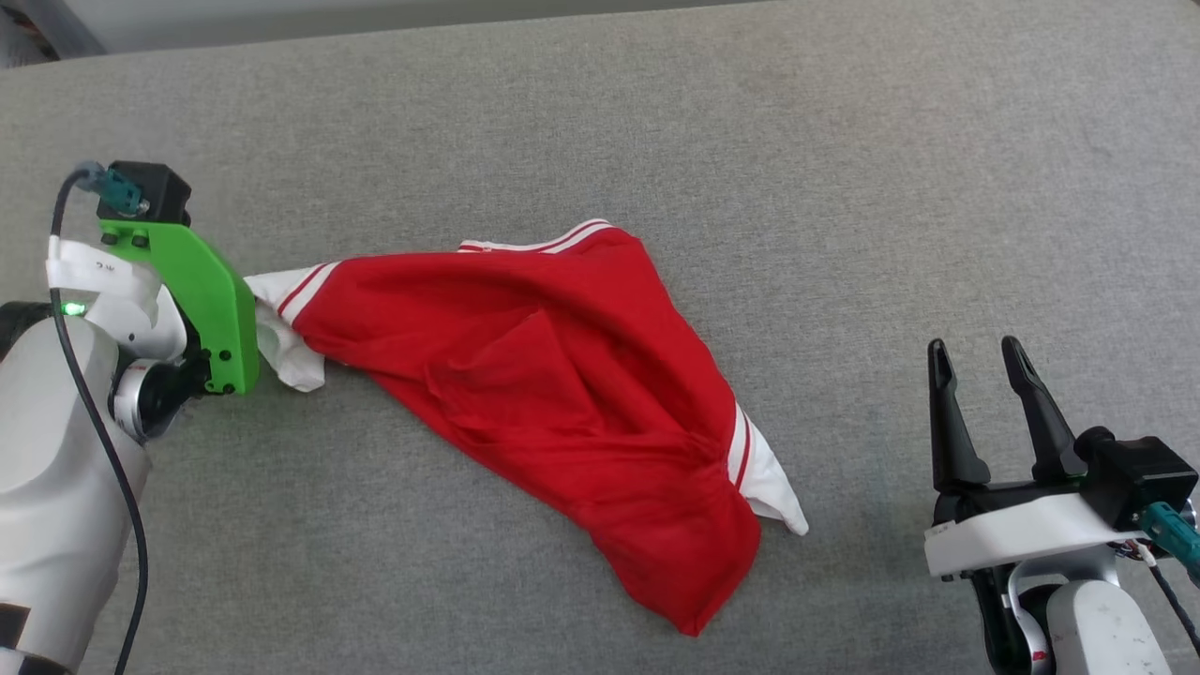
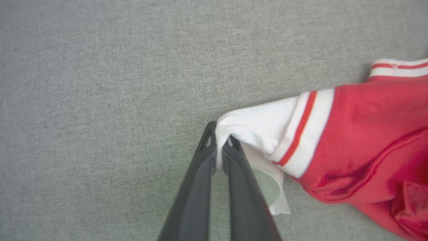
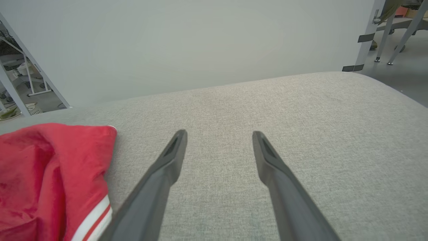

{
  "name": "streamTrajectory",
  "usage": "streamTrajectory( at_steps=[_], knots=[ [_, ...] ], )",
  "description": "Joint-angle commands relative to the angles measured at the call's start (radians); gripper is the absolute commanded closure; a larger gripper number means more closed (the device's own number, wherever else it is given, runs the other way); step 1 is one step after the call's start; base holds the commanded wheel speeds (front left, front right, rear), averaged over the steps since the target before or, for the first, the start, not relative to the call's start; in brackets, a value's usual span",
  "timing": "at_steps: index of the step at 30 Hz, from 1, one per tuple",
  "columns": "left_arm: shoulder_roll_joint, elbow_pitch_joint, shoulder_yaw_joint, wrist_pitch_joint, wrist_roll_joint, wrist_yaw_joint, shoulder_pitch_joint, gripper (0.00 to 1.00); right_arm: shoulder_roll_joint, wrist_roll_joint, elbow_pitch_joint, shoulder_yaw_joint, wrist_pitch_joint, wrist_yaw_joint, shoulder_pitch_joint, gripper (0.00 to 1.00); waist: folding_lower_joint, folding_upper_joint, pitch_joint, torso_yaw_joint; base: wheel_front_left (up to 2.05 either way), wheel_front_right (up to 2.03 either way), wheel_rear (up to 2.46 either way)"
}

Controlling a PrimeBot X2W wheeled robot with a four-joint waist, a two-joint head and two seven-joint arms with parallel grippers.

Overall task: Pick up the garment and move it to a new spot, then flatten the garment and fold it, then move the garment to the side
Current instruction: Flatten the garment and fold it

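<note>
Left gripper (image 2: 219, 144), seen in its own wrist view at centre frame, has its two dark fingers pinched together on the cuff end of a white sleeve (image 2: 257, 127) of the garment (image 1: 553, 375). Right gripper (image 1: 975, 347), at the lower right of the head view, stands with fingers wide apart and nothing between them, well apart from the cloth.

The red T-shirt lies in the middle of the head view on the grey fabric surface (image 1: 844, 187), drawn out from the pinched sleeve at centre left down to a pointed corner at lower centre. It is bunched and creased, with layers lapped over each other (no clean outline of a shirt can be made out).

By my reading, the task is at an early stage: a hold has been taken, but flattening, folding and the final shift to the side are all left to do.

Counted: one garment, two white sleeves, the other (image 1: 773, 487) at lower right of the cloth, and two grippers.
</note>
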Motion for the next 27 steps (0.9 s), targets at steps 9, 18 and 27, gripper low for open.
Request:
streamTrajectory(
  at_steps=[9, 18, 27],
  knots=[
    [-0.035, 0.148, -0.037, -0.246, 0.088, -0.013, -0.056, 0.0, -0.015, -0.009, 0.015, -0.013, -0.005, -0.001, -0.012, 0.0, 0.0, 0.0, -0.053, 0.045, 0.0, 0.0, 0.0],
    [-0.093, 0.154, -0.058, -0.556, 0.126, -0.032, -0.051, 0.0, -0.021, -0.013, 0.01, -0.048, 0.013, -0.001, 0.03, 0.0, 0.0, 0.0, -0.167, 0.126, 0.0, 0.0, 0.0],
    [-0.152, 0.014, -0.051, -0.761, 0.092, -0.031, 0.099, 0.0, -0.018, -0.009, -0.004, -0.084, 0.037, -0.001, 0.094, 0.0, 0.0, 0.0, -0.265, 0.186, 0.0, 0.0, 0.0]
  ],
)
